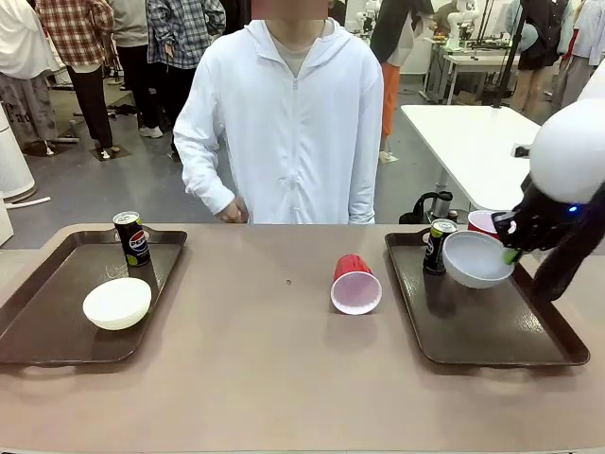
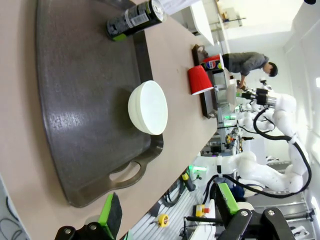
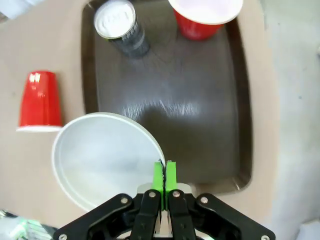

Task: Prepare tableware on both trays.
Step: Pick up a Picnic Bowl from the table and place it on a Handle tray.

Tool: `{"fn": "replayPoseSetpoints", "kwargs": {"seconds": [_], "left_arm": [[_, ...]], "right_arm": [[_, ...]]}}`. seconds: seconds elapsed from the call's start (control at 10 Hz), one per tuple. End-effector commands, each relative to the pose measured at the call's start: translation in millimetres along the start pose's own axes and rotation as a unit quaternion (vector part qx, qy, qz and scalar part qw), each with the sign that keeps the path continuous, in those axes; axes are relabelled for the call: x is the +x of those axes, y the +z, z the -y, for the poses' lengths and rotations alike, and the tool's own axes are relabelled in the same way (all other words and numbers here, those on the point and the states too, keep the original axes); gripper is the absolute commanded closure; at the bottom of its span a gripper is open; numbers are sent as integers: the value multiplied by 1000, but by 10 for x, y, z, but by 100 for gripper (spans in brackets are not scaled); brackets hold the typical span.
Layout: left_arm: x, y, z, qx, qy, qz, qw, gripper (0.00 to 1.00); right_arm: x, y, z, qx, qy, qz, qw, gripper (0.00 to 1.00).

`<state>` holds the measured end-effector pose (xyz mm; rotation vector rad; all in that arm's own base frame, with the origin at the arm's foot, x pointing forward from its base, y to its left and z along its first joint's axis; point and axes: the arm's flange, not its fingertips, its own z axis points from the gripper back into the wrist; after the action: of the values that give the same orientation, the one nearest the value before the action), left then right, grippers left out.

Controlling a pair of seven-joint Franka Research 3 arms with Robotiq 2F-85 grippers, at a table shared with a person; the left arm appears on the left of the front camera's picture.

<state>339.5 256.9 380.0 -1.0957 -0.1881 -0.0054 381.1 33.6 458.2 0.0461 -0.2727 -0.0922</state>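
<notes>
On the left tray (image 1: 57,312) stand a black Pepsi can (image 1: 131,237) and a white bowl (image 1: 116,303). One red cup (image 1: 355,284) lies on its side on the tabletop between the trays. The right tray (image 1: 492,331) holds a Pepsi can (image 1: 438,246) and an upright red cup (image 1: 482,222). My right gripper (image 1: 510,253) is shut on the rim of a second white bowl (image 1: 475,259), tilted above that tray. The right wrist view shows the green pads (image 3: 159,176) pinching the bowl (image 3: 100,155) rim. My left gripper (image 2: 169,207) stands open near the left tray (image 2: 75,100), empty.
A person in a white jacket (image 1: 284,123) stands at the table's far edge, one hand (image 1: 233,210) near it. Bare tabletop (image 1: 265,378) stretches between the trays and along the front. A white table (image 1: 473,142) and other people stand farther back.
</notes>
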Motion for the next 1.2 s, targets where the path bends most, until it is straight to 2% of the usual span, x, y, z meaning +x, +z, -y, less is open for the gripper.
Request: {"fn": "replayPoseSetpoints", "kwargs": {"seconds": [0.0,0.2,0.3,0.4,0.6,0.7,0.9,1.1], "left_arm": [[17,16,37,-7,9,8,1000,0],[17,16,37,-7,9,8,1000,0],[17,16,37,-7,9,8,1000,0],[17,16,37,-7,9,8,1000,0],[17,16,37,-7,9,8,1000,0],[17,16,37,-7,9,8,1000,0],[17,16,37,-7,9,8,1000,0],[17,16,37,-7,9,8,1000,0]], "right_arm": [[-602,-803,10,11,19,19,1000,100],[-709,-1059,-5,0,31,8,999,100],[-738,-1047,-20,5,36,2,999,100],[163,-713,-166,1,19,1,1000,100],[163,-713,-166,1,19,1,1000,100],[163,-854,-192,1,24,-5,1000,98],[109,-822,-253,-33,35,-30,998,98],[146,-963,-195,-60,31,-68,995,98]]}}
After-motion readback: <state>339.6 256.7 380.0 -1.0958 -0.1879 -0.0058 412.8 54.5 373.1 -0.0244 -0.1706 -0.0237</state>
